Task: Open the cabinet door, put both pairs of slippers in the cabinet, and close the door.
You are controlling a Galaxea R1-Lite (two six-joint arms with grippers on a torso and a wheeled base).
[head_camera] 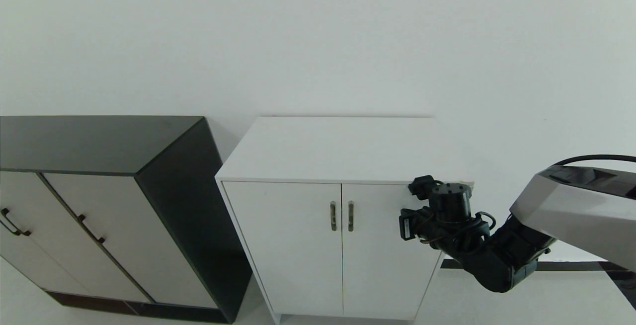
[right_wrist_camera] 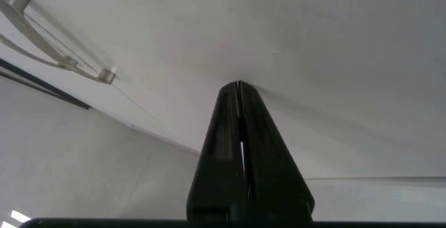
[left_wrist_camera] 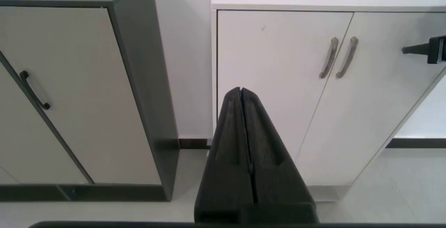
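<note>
The white cabinet [head_camera: 343,151] stands against the wall with both doors shut. Its two metal handles [head_camera: 341,215] meet at the middle seam. My right gripper [head_camera: 408,225] is shut with nothing in it, its tips close against the right door [right_wrist_camera: 313,40], to the right of the handles at about their height. Both handles lie off to the side of the gripper [right_wrist_camera: 240,85] in the right wrist view. My left gripper [left_wrist_camera: 240,92] is shut and empty, held back from the white cabinet [left_wrist_camera: 279,81], facing its left door. The right gripper [left_wrist_camera: 425,48] also shows there, past the handles [left_wrist_camera: 337,57].
A dark cabinet [head_camera: 99,141] with pale doors and black handles stands just left of the white one, with a narrow gap between them. A dark baseboard strip [head_camera: 571,266] runs along the wall at the right. Pale floor [left_wrist_camera: 390,200] lies in front.
</note>
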